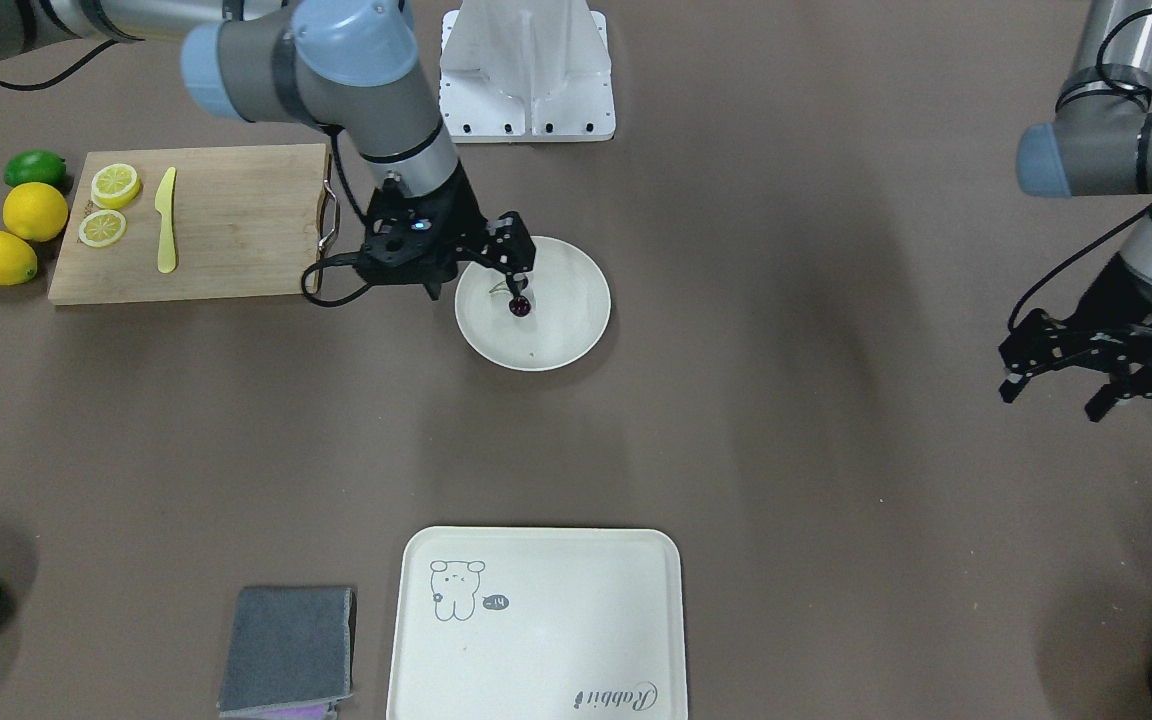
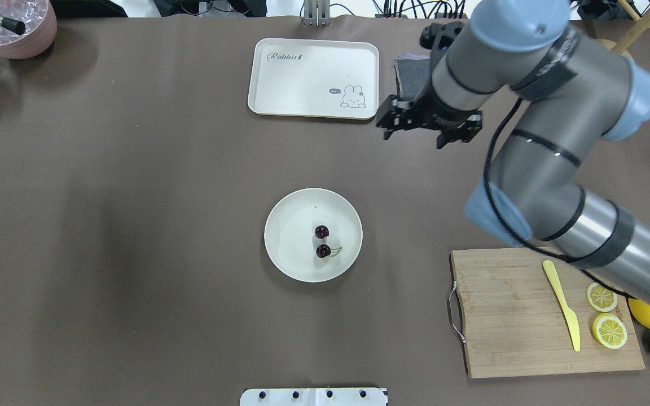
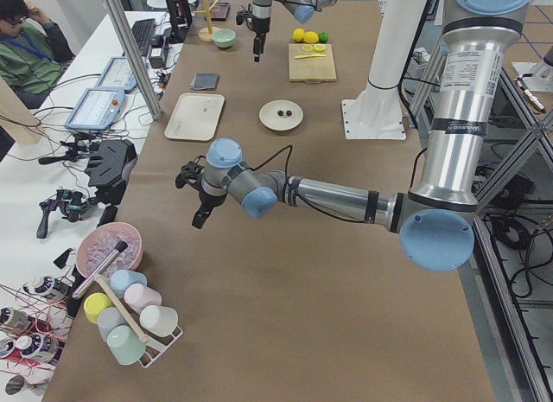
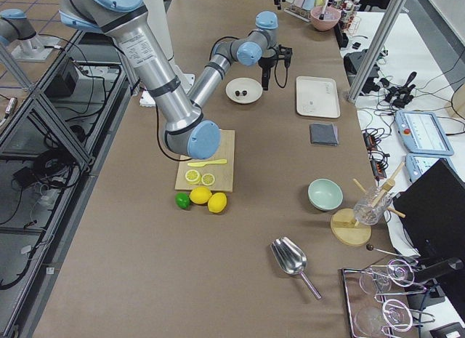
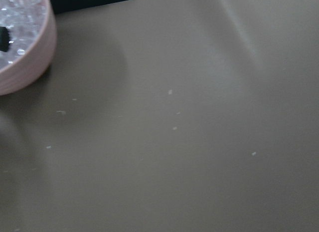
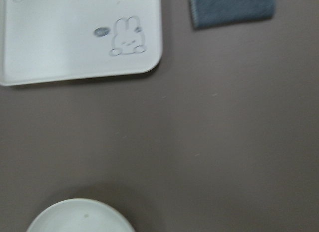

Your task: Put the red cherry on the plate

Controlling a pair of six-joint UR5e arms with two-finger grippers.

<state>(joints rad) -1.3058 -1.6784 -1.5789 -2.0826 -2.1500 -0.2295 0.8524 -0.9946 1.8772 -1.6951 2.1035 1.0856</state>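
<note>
The red cherry (image 2: 323,241), two tiny dark fruits on thin stems, lies inside the round cream plate (image 2: 285,225) at the table's middle; one fruit (image 1: 518,308) shows in the front view. My right gripper (image 1: 476,292) hangs open above the plate's edge nearest the cutting board, empty, with one fingertip (image 1: 518,285) over the cherry in that view. The right wrist view catches the plate's rim (image 6: 79,217), the rabbit tray and the grey cloth. My left gripper (image 1: 1056,388) is open and empty, far off to the side above bare table.
A wooden cutting board (image 2: 517,321) holds lemon slices (image 2: 607,316) and a yellow knife (image 2: 563,307), with lemons and a lime beside it. The rabbit tray (image 2: 313,78) and a grey cloth (image 1: 286,650) lie across the table. A pink bowl (image 2: 14,28) stands at a corner.
</note>
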